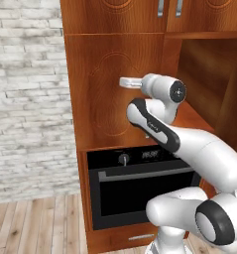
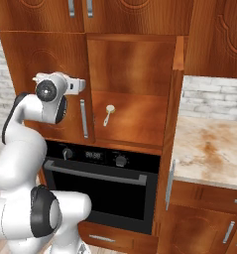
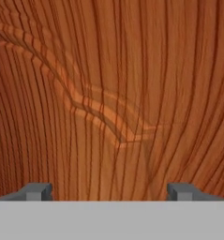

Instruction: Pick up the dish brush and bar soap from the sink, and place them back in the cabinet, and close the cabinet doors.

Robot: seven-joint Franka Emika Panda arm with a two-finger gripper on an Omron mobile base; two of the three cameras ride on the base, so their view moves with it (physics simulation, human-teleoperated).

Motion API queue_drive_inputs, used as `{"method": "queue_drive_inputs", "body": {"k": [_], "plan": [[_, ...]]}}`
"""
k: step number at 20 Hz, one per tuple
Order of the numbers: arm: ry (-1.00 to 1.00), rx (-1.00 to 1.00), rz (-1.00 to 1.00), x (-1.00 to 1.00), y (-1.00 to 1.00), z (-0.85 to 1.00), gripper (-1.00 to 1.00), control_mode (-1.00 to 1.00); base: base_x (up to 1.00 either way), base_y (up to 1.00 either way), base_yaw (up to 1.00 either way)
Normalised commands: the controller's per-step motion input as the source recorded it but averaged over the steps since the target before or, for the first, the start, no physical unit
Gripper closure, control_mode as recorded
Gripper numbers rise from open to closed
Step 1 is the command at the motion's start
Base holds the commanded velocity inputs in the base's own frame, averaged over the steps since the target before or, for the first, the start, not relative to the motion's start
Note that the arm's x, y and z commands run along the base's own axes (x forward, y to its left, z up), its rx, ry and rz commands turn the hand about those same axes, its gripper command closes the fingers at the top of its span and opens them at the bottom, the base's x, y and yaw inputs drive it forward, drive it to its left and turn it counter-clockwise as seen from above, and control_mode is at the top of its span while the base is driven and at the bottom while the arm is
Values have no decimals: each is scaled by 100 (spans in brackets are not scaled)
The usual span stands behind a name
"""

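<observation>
The cabinet (image 2: 130, 64) has its shelf compartment showing above the black oven. On that shelf lies the dish brush (image 2: 108, 114), cream head up. The left cabinet door (image 1: 105, 89) covers its half, silver handle (image 2: 83, 119) at the opening's edge. Swung out towards me, the right door (image 2: 173, 129) is seen nearly edge-on. My gripper (image 1: 121, 82) (image 2: 82, 85) is open and holds nothing, pointed at the left door's carved panel. In the hand view that panel (image 3: 108, 117) is very close, with the gripper (image 3: 109, 191) spread wide. The bar soap and the sink are out of view.
The black oven (image 1: 140, 183) (image 2: 100, 183) sits under the shelf. Smaller cabinets with silver handles (image 1: 162, 7) top the unit. A tan marble counter (image 2: 209, 149) runs to the right, and a white brick wall (image 1: 26, 99) stands to the left.
</observation>
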Motion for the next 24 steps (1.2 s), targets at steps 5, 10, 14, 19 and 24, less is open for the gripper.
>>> {"method": "queue_drive_inputs", "body": {"k": [5,10,14,19,24], "plan": [[1,0,1,36,0,-2,-100,-100,0,0,0],[0,0,0,48,0,-9,-100,-100,0,0,0],[0,0,1,36,0,-7,-100,-100,0,0,0],[0,0,5,0,0,0,-100,-100,0,0,0],[0,0,6,-24,-1,0,-100,-100,0,0,0]]}}
